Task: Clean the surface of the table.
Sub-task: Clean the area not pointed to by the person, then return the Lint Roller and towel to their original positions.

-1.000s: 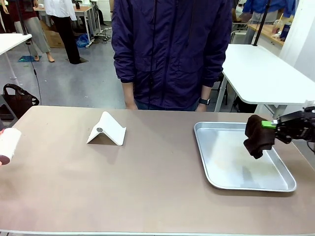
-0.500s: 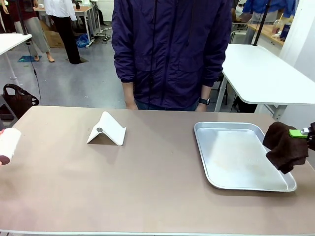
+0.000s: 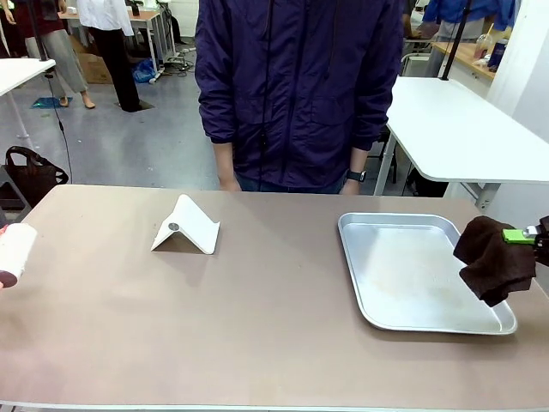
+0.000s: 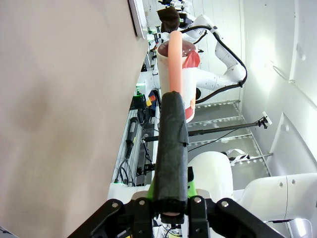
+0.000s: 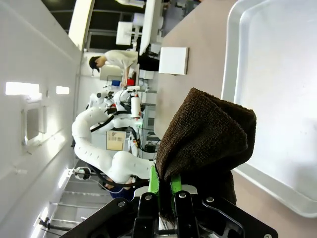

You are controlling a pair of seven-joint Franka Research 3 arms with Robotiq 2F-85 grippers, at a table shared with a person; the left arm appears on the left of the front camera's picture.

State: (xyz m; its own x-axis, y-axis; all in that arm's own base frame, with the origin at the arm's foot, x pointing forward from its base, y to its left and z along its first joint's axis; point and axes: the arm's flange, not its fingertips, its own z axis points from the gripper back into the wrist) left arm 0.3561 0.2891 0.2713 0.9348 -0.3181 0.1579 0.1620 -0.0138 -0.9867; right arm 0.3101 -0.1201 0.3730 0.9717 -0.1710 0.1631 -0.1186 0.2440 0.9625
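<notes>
The right gripper, its fingers clamped on a brown cloth, has drawn back from over the tray to its right rim, the arm cut off at the frame edge. The left gripper pinches a black-handled roller at the counter's left end. No writing is legible.

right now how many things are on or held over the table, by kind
metal tray: 1
white folded stand: 1
brown cloth, clamped in the right gripper: 1
lint roller, clamped in the left gripper: 1
total: 4
</notes>
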